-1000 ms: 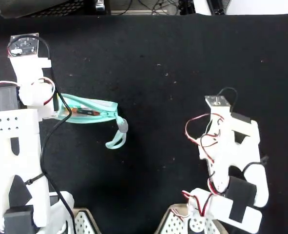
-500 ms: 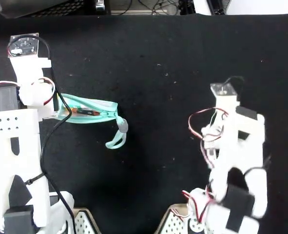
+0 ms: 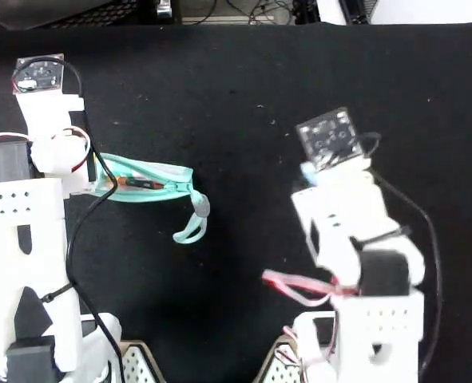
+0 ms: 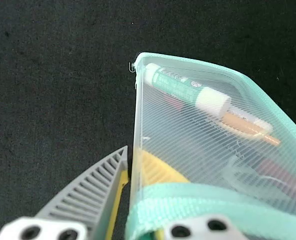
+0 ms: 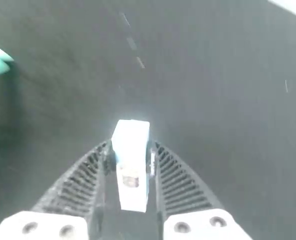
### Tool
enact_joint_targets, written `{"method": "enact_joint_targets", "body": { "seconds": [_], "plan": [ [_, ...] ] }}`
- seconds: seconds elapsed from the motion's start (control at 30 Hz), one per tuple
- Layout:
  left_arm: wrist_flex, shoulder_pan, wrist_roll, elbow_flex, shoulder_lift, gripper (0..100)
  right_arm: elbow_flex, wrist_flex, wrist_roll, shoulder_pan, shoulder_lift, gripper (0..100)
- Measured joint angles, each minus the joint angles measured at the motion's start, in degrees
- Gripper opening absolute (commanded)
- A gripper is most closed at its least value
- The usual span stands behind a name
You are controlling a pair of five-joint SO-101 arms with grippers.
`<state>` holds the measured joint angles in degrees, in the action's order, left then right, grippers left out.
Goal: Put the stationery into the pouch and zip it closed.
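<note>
The left claw [image 4: 133, 167] is clamped on one end of the mint mesh pouch [image 4: 208, 150], which stretches away from its fingertips with pens [image 4: 188, 92] inside. The right claw [image 5: 131, 146], well apart from the pouch, grips a small white eraser [image 5: 131, 170] that sticks out past its fingertips.

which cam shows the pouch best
Left wrist view: the mesh pouch is close, pens visible through it. High view shows it small beside the left arm; right wrist view catches a teal blur.
</note>
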<state>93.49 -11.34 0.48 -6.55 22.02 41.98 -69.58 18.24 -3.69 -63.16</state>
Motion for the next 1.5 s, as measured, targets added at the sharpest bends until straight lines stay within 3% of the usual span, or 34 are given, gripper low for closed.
{"method": "enact_joint_targets", "body": {
  "seconds": [0.17, 0.37, 0.57, 0.67, 1.0, 1.27, 1.37, 1.5],
  "plan": [
    [0.0, 0.0, 0.9, 0.0, 0.0, 3, -2.0, 9.3, -8.3, -15.6, -4.6, 1.3],
    [0.0, 0.0, 1.1, 0.0, 0.0, 3, -0.3, 32.1, -10.5, -34.5, -5.3, 1.3],
    [0.0, 0.0, 1.1, 0.0, 0.0, 3, 13.5, 60.6, -10.6, -44.5, -5.1, 1.3],
    [0.0, 0.0, 1.1, 0.0, 0.0, 3, 19.1, 68.0, -10.5, -45.3, -5.1, 1.3],
    [0.0, 0.0, 1.1, 0.0, 0.0, 3, 27.8, 70.8, -10.7, -45.6, -4.6, 1.3],
    [0.0, 0.0, 1.1, -0.1, 0.0, 3, 28.2, 73.1, -10.8, -45.6, 7.7, 1.7],
    [0.0, -0.1, 1.1, -0.1, 0.0, 3, 24.8, 72.6, -10.8, -45.8, 12.5, 11.0],
    [0.0, -0.2, 1.1, -0.1, 0.0, 3, 16.1, 61.2, -11.1, -45.9, 16.1, 27.5]
  ]
}}
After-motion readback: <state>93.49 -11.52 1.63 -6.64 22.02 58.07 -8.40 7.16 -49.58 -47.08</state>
